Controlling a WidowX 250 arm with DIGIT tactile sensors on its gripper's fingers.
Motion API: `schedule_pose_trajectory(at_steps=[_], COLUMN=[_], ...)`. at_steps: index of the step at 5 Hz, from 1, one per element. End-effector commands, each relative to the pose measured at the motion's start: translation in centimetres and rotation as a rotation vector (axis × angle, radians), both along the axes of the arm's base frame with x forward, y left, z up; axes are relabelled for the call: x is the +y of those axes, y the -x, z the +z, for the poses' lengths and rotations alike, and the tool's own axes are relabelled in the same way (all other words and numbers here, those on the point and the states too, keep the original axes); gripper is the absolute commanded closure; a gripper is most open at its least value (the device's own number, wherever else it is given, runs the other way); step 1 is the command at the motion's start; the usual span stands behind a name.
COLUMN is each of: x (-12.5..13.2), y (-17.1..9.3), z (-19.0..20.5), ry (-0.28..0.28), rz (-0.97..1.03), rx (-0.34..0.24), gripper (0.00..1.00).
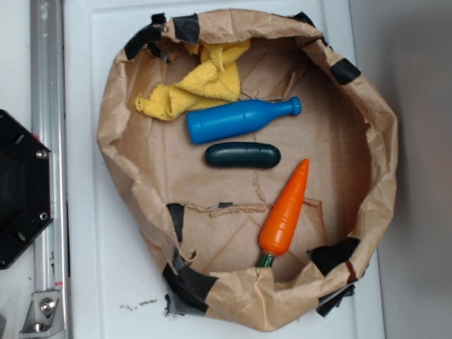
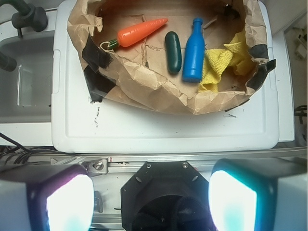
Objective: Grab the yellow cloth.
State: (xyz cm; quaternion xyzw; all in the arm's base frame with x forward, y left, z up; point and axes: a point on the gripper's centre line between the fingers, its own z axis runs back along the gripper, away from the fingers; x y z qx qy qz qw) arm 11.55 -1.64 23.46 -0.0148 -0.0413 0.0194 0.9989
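Note:
The yellow cloth (image 1: 196,83) lies crumpled at the upper left inside the brown paper basin (image 1: 367,113), touching the blue bottle (image 1: 240,119). In the wrist view the yellow cloth (image 2: 221,62) sits at the right, beside the blue bottle (image 2: 193,50). My gripper (image 2: 151,204) is open, its two glowing pads far apart at the bottom of the wrist view, well back from the basin and above the black robot base (image 2: 166,197). Nothing is between the pads. The gripper does not show in the exterior view.
A dark green pickle (image 1: 242,155) and an orange carrot (image 1: 286,210) lie in the basin below the bottle. The basin's crumpled paper walls are patched with black tape (image 1: 187,282). It rests on a white board (image 2: 163,127). A metal rail (image 1: 48,106) and black base (image 1: 21,187) stand at left.

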Motion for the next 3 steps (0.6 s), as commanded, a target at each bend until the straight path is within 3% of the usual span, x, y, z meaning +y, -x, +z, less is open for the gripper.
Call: schedule_pose_trajectory(at_steps=[1,2,3], x=[0.0,4.1,6.7], y=[0.0,-4.5,-8.4], z=[0.0,-1.3,-3.6], ry=[0.000,0.033,0.056], rz=[0.000,0.201,0.447], rx=[0.000,0.032,-0.074], gripper=[0.00,0.00,0.00])
